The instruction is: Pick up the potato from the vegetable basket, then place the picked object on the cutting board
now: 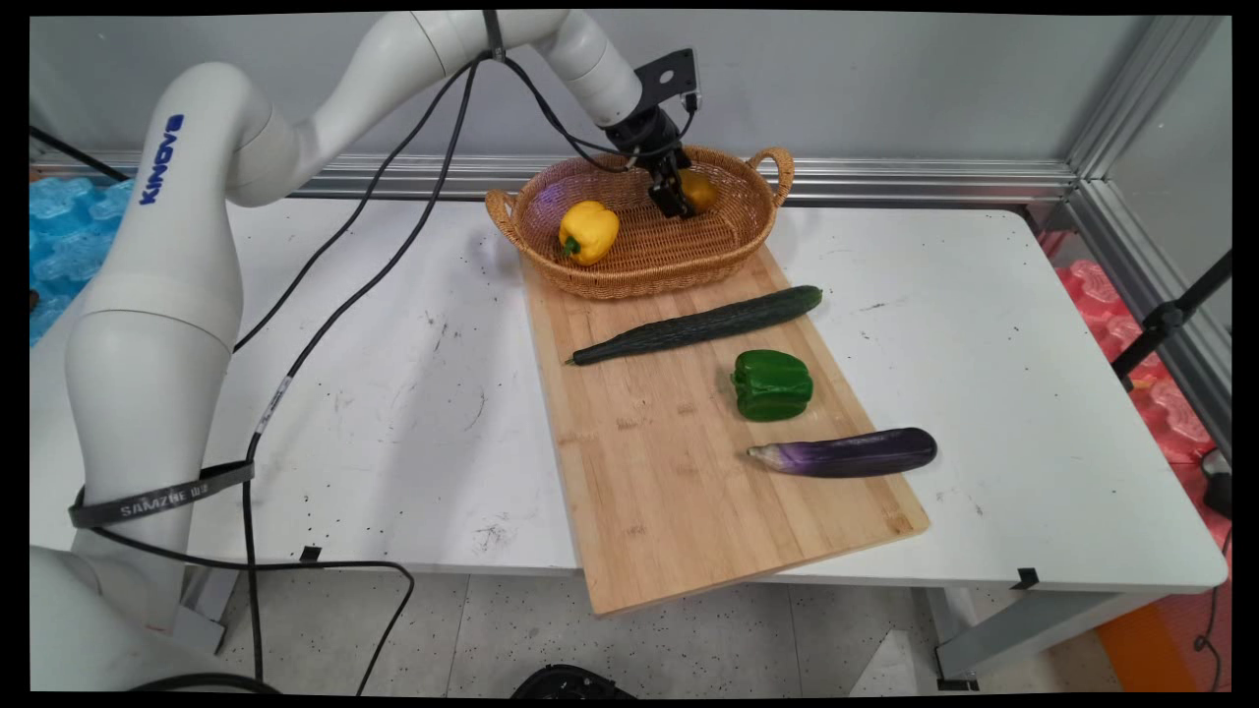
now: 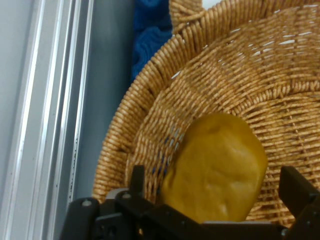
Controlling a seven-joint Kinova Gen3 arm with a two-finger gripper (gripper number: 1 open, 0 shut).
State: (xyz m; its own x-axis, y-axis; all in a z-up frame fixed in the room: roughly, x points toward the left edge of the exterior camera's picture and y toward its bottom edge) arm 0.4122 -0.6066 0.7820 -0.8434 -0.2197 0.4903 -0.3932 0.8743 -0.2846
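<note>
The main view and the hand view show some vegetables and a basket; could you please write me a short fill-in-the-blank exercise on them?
1. The wicker basket holds a potato and a ____ bell pepper.
2. The pincer stands open around the ____.
3. On the cutting board, the green pepper lies between the cucumber and the ____.

Missing words: yellow; potato; eggplant.
</note>
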